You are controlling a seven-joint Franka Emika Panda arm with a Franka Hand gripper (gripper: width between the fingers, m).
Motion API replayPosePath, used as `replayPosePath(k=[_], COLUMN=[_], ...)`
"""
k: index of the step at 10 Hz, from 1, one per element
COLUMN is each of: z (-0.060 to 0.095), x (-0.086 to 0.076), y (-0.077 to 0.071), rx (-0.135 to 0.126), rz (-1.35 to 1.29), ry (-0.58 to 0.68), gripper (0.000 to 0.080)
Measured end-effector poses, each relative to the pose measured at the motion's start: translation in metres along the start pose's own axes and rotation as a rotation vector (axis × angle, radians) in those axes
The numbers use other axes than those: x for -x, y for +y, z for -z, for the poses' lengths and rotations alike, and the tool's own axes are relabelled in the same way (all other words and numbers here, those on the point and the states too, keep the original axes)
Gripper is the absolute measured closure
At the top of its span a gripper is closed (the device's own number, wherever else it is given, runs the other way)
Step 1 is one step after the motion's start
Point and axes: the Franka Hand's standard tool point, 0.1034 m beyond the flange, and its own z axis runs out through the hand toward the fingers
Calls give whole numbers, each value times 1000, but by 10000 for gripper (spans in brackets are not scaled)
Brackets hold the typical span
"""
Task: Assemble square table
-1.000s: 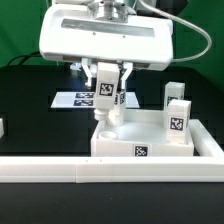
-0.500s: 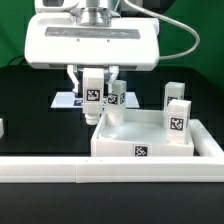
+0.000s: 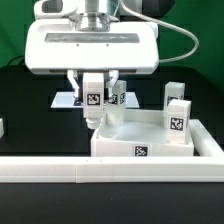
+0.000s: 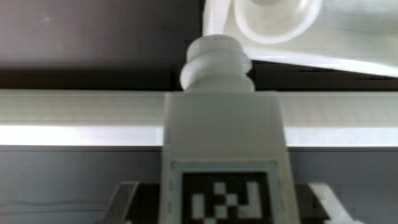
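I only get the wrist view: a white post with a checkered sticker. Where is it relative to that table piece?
Observer: The leg, upright in the gripper, is beside the square table's corner on the exterior view's left.
Operator: Any more legs?
Observer: Yes: a spare leg behind the gripper, and two right-side legs.
Operator: Does the table have a sticker?
Observer: One tag, on its front edge.

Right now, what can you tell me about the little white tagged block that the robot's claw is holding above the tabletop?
The white plastic leg block is a squarish post with a black-and-white tag on its face and a rounded, knobbed tip pointing down. It hangs upright, clamped between the gripper fingers, beside a corner pocket of the white square slab at the exterior view's left. Whether the tip touches the slab cannot be told.
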Motion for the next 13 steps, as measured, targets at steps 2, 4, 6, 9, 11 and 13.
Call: replayPosePath(k=[2,4,6,9,11,13], z=[-1,-5,-8,-13,-15,-18], x=[2,4,8,16,20,23], y=[-15,-24,-26,-26,-26,-25], rx=[-8,-19,-21,-21,-22,-19], rz=[5,15,19,17,17,18], ry=[14,9,3,-12,-19,-16], gripper=[531,531,531,531,531,531])
